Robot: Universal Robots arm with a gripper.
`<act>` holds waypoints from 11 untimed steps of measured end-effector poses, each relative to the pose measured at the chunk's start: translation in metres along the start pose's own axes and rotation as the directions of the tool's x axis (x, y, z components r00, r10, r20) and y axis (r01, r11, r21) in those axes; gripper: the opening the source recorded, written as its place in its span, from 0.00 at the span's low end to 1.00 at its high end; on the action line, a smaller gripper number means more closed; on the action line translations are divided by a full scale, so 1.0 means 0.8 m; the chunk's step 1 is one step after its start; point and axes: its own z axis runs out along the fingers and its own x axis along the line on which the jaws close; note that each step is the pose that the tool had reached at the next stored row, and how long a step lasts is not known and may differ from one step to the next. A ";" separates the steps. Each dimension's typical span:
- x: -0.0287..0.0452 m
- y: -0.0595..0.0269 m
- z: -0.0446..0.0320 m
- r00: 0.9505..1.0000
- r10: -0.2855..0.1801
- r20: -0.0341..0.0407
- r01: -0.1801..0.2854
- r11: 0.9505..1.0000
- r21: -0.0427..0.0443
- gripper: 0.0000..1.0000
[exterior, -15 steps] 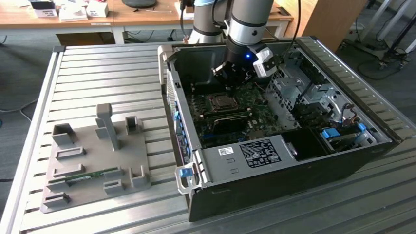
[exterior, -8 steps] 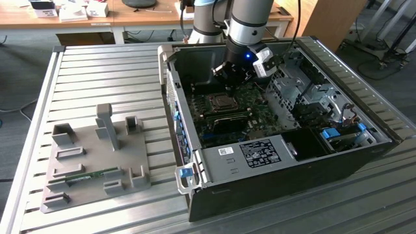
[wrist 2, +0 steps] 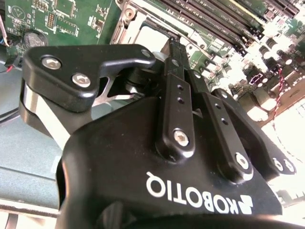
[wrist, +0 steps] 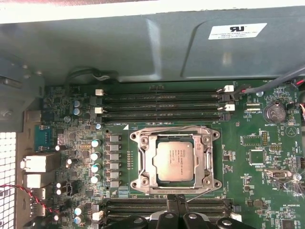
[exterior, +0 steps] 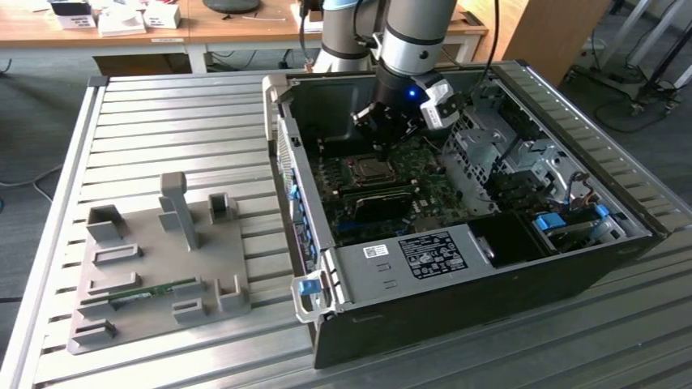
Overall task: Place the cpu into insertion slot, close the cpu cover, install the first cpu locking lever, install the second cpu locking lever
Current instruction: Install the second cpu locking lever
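I log my gripper [wrist: 177,202] pinched together, gripping nothing, hovering just beside the insertion slot [wrist: 175,160], where the cpu [wrist: 174,161] sits seated under the lowered cpu cover [wrist: 145,162]

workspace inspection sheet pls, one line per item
surface: ribbed metal table carrying an open computer case and a grey fixture plate.
job's things: cpu lies in the insertion slot; cpu cover is down around it.
clutter: green memory stick on the fixture plate.
grippers: hand hangs above the motherboard, near the slot.
cables: red wire near the rear ports.
surroundings: wooden desk behind the table.
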 end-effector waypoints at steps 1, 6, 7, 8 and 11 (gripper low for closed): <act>0.0000 0.000 0.0000 1.000 0.000 -0.001 0.000 1.000 0.000 0.11; -0.0001 -0.002 0.0000 1.000 0.000 -0.001 0.000 1.000 0.000 0.11; 0.0000 -0.002 0.0000 1.000 0.000 -0.001 0.000 1.000 0.000 0.11; -0.0001 -0.003 0.0000 1.000 0.000 -0.001 0.000 1.000 0.000 0.11; 0.0004 -0.005 -0.0001 1.000 0.000 -0.001 0.000 1.000 0.000 0.11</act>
